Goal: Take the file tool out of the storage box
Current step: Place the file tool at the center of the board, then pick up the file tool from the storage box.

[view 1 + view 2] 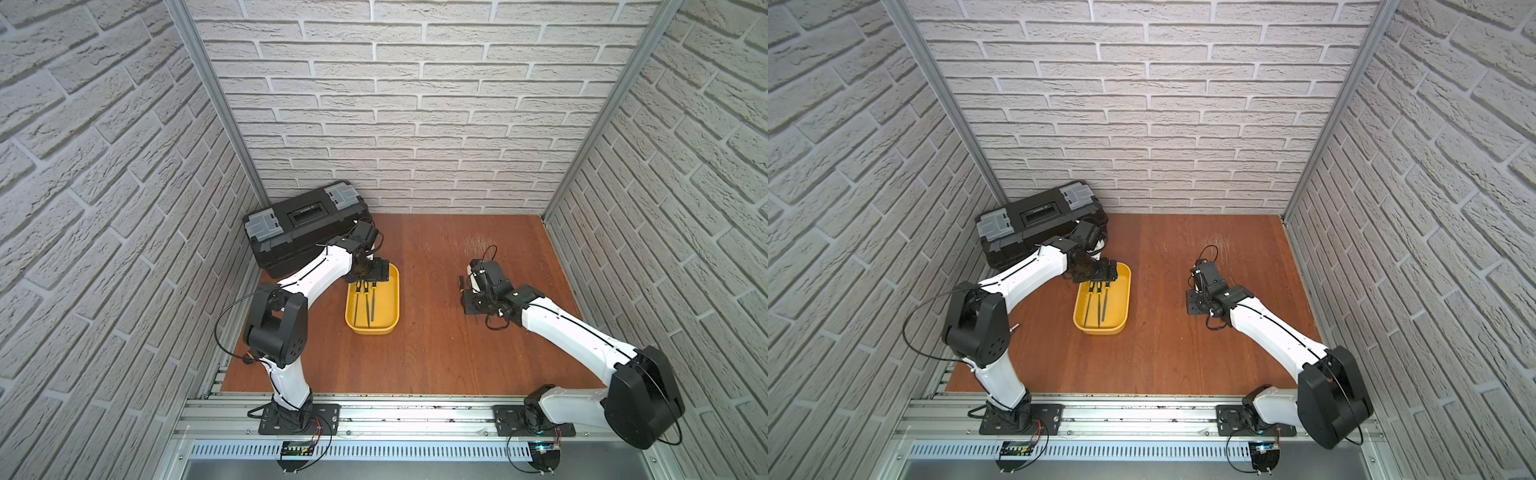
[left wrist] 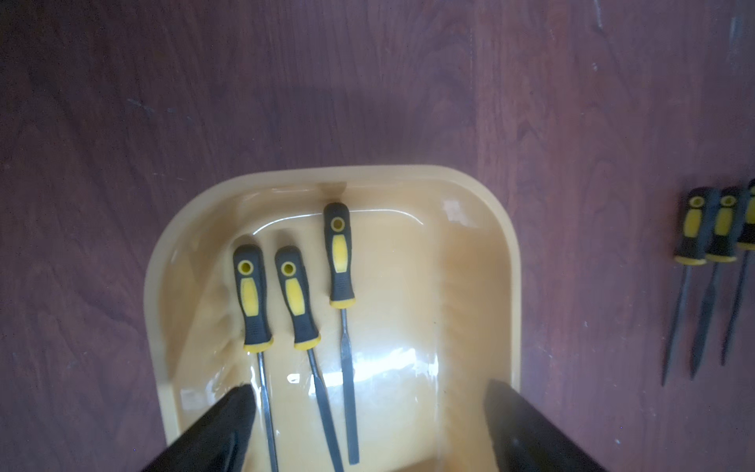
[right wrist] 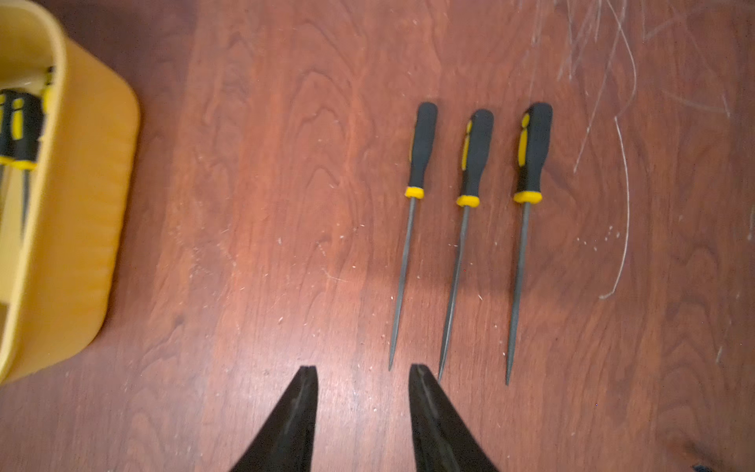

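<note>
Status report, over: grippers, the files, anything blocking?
Left gripper open above storage box, three files inside. Right gripper open, empty, near three files outside. Nothing covers the box.

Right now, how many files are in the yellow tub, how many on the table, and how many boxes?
Files in the yellow tub: 3
Files on the table: 3
The yellow tub: 1
Black toolbox: 1
Total: 8

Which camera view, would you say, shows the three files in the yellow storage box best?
The left wrist view: all three files lie close up in the storage box, handles and blades clear. Both top views show them small, handles partly under the left pincer. The right wrist view catches only blurred handles at its edge.
</note>
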{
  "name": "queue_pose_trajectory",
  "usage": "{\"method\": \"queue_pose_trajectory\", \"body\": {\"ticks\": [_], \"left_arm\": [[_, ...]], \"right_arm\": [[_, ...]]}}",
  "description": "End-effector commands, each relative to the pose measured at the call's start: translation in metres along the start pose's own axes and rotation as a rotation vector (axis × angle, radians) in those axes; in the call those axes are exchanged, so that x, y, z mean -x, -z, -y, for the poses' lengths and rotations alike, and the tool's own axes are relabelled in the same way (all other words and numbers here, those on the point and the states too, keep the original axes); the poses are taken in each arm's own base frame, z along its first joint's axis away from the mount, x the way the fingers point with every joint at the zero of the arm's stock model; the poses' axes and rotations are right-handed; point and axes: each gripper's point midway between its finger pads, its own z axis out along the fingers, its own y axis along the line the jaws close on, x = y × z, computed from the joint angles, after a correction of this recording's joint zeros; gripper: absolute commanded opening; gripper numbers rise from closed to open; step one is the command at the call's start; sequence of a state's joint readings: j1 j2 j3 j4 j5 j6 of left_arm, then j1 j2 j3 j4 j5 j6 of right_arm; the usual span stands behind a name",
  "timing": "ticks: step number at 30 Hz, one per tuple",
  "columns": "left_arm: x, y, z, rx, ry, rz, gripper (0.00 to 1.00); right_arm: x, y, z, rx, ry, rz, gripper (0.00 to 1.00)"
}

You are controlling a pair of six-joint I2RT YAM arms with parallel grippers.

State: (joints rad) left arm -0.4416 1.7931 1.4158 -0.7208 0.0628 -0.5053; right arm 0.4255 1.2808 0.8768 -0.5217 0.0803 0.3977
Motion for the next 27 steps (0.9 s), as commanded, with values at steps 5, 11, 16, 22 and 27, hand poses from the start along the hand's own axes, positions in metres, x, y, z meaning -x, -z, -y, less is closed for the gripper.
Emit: {"method": "queue_pose_trajectory", "body": {"ticks": [5, 11, 16, 22, 27], "left_arm": [[0.01, -0.01, 0.0, 0.06, -0.04, -0.002, 0.81], [0.018, -0.025, 0.002, 0.094, -0.051, -0.004, 0.7], [0.024, -0.038, 0.0, 0.127, -0.05, -0.005, 0.6], [0.028, -0.052, -0.002, 0.161, -0.041, -0.012, 0.48], [0.028, -0.063, -0.008, 0.193, -0.02, -0.012, 0.47]], "right_arm": [[0.019, 0.047, -0.04, 0.254, 0.039, 0.099, 0.75], [0.024, 0.066, -0.05, 0.32, 0.051, 0.136, 0.94], [0.023, 0.068, -0.048, 0.315, 0.054, 0.144, 0.95], [0.018, 0.065, -0.045, 0.308, 0.055, 0.138, 0.95], [0.017, 0.064, -0.044, 0.303, 0.06, 0.14, 0.94]]}}
